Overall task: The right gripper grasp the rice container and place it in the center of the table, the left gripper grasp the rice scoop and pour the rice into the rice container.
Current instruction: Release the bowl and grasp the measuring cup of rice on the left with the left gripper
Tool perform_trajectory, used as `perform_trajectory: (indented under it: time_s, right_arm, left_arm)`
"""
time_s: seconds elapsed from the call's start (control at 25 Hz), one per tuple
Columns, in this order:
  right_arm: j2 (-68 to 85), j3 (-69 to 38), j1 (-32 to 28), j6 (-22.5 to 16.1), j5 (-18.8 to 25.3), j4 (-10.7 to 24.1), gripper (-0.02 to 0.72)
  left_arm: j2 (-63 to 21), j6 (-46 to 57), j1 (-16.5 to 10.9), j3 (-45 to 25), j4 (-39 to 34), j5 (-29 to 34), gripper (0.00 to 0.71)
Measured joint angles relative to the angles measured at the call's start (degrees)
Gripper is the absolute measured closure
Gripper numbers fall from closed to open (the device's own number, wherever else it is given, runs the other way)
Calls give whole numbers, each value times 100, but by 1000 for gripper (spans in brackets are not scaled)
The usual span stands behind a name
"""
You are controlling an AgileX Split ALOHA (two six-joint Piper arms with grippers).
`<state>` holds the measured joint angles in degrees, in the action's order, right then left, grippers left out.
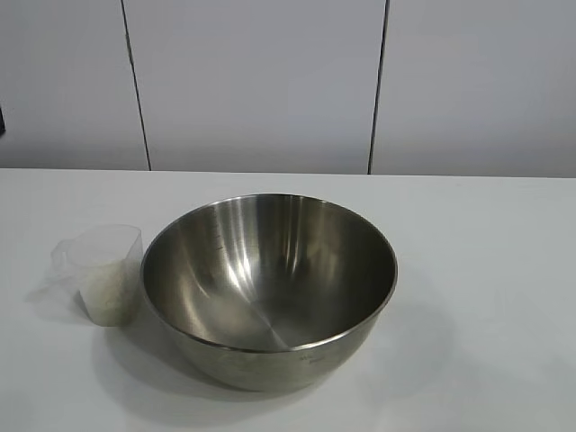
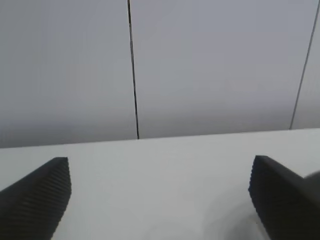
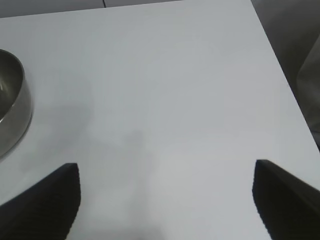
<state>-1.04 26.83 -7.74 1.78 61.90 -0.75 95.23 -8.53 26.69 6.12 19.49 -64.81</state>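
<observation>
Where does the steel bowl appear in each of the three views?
Exterior view: the rice container sits at centre, on the table.
Left wrist view: part of it shows at the lower right edge, behind the right finger.
Right wrist view: only its rim and wall show, at the picture's edge.
Shared landmark: the white table.

The rice container point(image 1: 268, 290) stands upright on the tabletop point(image 1: 486, 261) near the middle of the exterior view, and the rice scoop point(image 1: 101, 273) stands upright just beside it on its left, with the rice point(image 1: 110, 292) lying inside the scoop's lower part. Behind both, the tabletop's far edge meets a wall point(image 1: 261, 81). In the right wrist view the right tool point(image 3: 165, 200) hangs over a bare stretch of tabletop with the container's rim off to one side, and in the left wrist view the left tool point(image 2: 160, 195) hangs above the tabletop facing the wall.
</observation>
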Motion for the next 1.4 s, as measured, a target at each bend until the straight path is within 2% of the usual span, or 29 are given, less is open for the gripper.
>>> perform_trajectory:
  time_s: [0.28, 0.56, 0.68, 0.76, 0.92, 1.04, 1.4]
  right_arm:
    - [0, 0, 0, 0, 0, 0, 64]
    - [0, 0, 0, 0, 0, 0, 64]
    - [0, 0, 0, 0, 0, 0, 64]
    - [0, 0, 0, 0, 0, 0, 64]
    - [0, 0, 0, 0, 7, 0, 64]
    - [0, 0, 0, 0, 7, 0, 64]
    - [0, 0, 0, 0, 7, 0, 64]
  left_arm:
    - [992, 8, 0, 172, 275, -29, 14]
    - [1585, -57, -15, 700, 367, -59, 39]
    - [1647, -70, -192, 846, 334, -96, 46]
    - [1664, -76, -424, 872, 158, -104, 47]
    - [1664, -76, -888, 872, -804, -111, 47]
    - [1664, -76, -1093, 885, -1354, -111, 47]
    - [2256, -76, -1209, 978, -1532, -133, 47]
